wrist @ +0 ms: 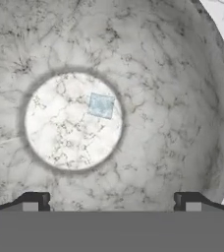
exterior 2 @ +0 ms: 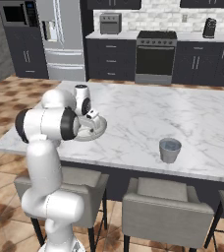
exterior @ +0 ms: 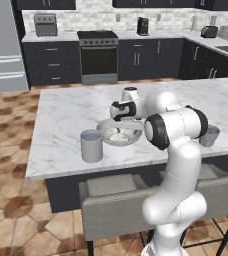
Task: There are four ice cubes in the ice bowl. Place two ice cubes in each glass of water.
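A: Dark fingertips (wrist: 35,202) sit at the bottom corners of the hand view, far apart. The gripper (wrist: 112,204) is fully spread and has hold of nothing.

B: What is under it?

A: The ice bowl (wrist: 182,98), grey-white and mottled like stone. It takes up nearly the whole hand view, with its pale flat floor left of centre.

B: Any ice in there?

A: One ice cube (wrist: 101,106), pale blue, lies on that floor toward its upper right. It is well clear of both fingertips.

B: And the wider scene?

A: In the left base view the hand hangs just above the bowl (exterior: 107,134) at the centre of the frame. The arm's big elbow (exterior: 176,129) stands in front and covers the bowl's right side. One glass of water (exterior: 91,145) stands just left of the bowl, near the counter's front edge. The other glass (exterior: 209,135) peeks out to the right of the elbow.

B: The right base view?

A: There the arm hides much of the bowl (exterior 2: 98,129) at left of centre. The second glass (exterior 2: 170,150) stands well apart at right of centre on the marble counter (exterior 2: 182,113). Grey stools (exterior 2: 165,206) line the lower edge.
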